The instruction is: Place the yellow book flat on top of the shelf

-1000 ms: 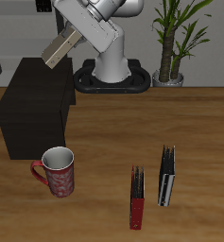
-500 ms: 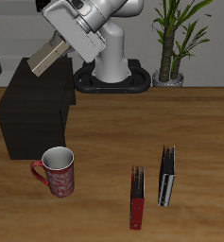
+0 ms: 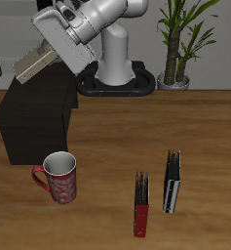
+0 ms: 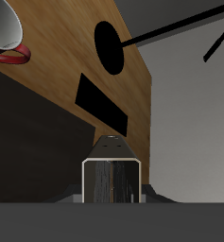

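Note:
The yellow book (image 3: 34, 64) is a thin tan book with a dark edge, held tilted in the air above the back of the shelf (image 3: 34, 115), a large dark boxy block with a flat top. My gripper (image 3: 51, 49) is shut on the book's upper end. In the wrist view the book (image 4: 111, 180) runs away from the camera between the fingers, with the shelf's dark top (image 4: 28, 123) beneath it.
A red patterned mug (image 3: 58, 178) stands in front of the shelf. A red book (image 3: 140, 204) and a black-and-white book (image 3: 172, 182) stand upright near the table's front. A potted plant (image 3: 175, 39) stands at the back beside the robot's base (image 3: 115, 80).
The gripper has carried the yellow book sideways and a little lower, from over the shelf's inner back edge to over its far back part. Nothing else moved.

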You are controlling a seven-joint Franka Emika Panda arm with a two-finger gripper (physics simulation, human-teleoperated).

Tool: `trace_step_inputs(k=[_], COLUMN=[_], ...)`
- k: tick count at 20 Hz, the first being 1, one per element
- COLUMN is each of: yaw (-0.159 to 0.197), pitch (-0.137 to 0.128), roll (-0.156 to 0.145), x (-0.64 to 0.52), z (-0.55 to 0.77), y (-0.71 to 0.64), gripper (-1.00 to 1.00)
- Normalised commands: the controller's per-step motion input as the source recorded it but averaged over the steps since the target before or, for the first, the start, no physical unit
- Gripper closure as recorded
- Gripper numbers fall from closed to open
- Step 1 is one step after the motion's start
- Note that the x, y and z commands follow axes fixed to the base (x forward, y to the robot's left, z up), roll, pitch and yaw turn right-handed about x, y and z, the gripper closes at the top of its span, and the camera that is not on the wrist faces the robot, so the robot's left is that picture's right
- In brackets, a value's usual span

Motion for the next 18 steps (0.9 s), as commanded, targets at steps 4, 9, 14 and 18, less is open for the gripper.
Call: trace_step_inputs(k=[4, 9, 14, 18], yaw=[-0.007, -0.005, -0.111, 0.026], pitch=[0.038, 0.055, 0.269, 0.087], roll=[-0.041, 0.020, 0.219, 0.118], x=[0.13, 0.14, 0.27, 0.10], z=[-0.17, -0.28, -0.46, -0.31], y=[-0.16, 0.05, 0.15, 0.39], gripper=[1.00, 1.00, -1.00, -1.00])
